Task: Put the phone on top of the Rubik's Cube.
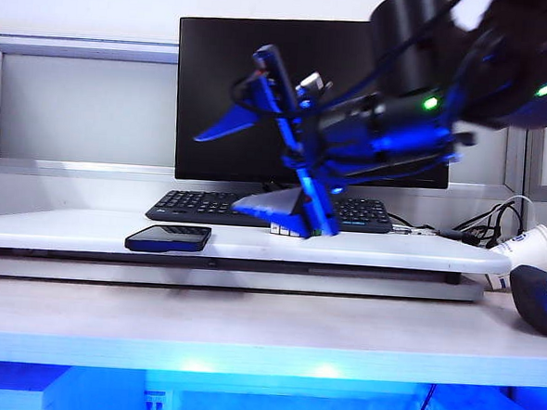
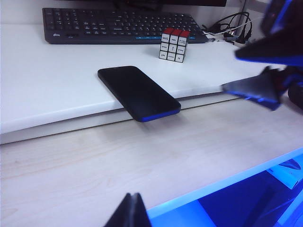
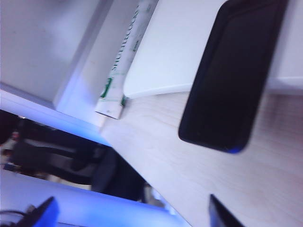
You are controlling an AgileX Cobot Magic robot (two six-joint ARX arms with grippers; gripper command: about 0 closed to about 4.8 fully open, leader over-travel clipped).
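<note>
The phone lies flat on the raised white board, its near end jutting over the board's front edge. The Rubik's Cube stands farther back by the keyboard, showing red and white faces. In the exterior view one finger of my right gripper partly covers the cube. My right gripper hangs in the air above and to the right of the phone, open with nothing between its fingers. In its wrist view the right gripper looks down at the phone. My left gripper is shut and empty over the lower wooden desk.
A black keyboard and a dark monitor stand behind the cube. Off the board's right end are a white paper cup, cables and a dark-blue mouse. A green-and-white strip runs along the board's side edge.
</note>
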